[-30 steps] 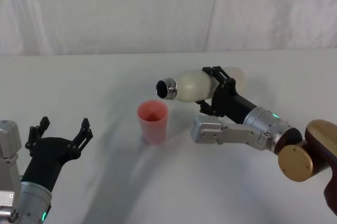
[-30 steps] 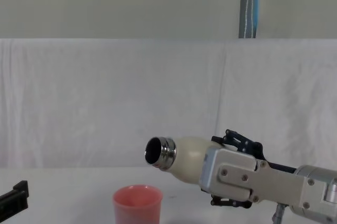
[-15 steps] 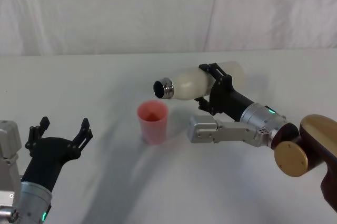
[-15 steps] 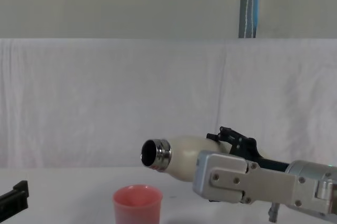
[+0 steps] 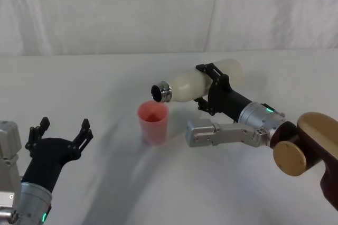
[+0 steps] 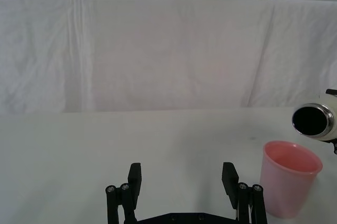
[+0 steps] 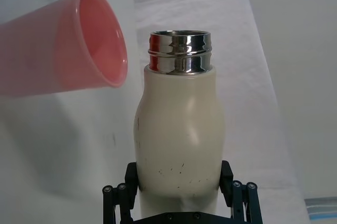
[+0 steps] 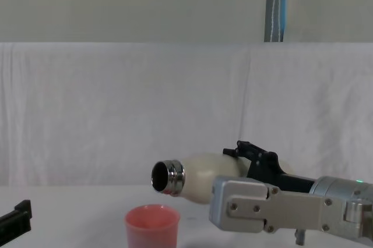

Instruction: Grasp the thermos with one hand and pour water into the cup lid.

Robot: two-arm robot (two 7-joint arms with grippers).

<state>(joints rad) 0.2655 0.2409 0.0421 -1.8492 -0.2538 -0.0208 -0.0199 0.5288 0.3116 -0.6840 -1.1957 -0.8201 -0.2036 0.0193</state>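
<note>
Since a second ago the right arm has tipped the bottle further, so its steel mouth now sits lower and a little more to the left, closer to the rim of the cup; the cup and the left arm have not shifted.

At the left, the left pincer, black and two-fingered on a silver-grey arm, rests low over the white bench with its fingers spread apart and nothing between them. It stays well apart from the cup.

Near the middle stands the cup lid, a small pink translucent plastic cup, slightly tapered, upright on the bench with its open top facing up. In the chest view its rim lies just below the bottle's mouth, not touching it.

Above and to the right of the cup hangs the thermos, a tall cream-white matte bottle with rounded shoulders and a shiny threaded steel neck. It lies almost level, neck pointing left and angled slightly downward, with the dark open mouth above the cup's right edge. No water is visible at the mouth.

The right pincer is clenched around the thermos body, one black finger on either side, as the right wrist view shows. Its silver-grey arm reaches in from the right.
</note>
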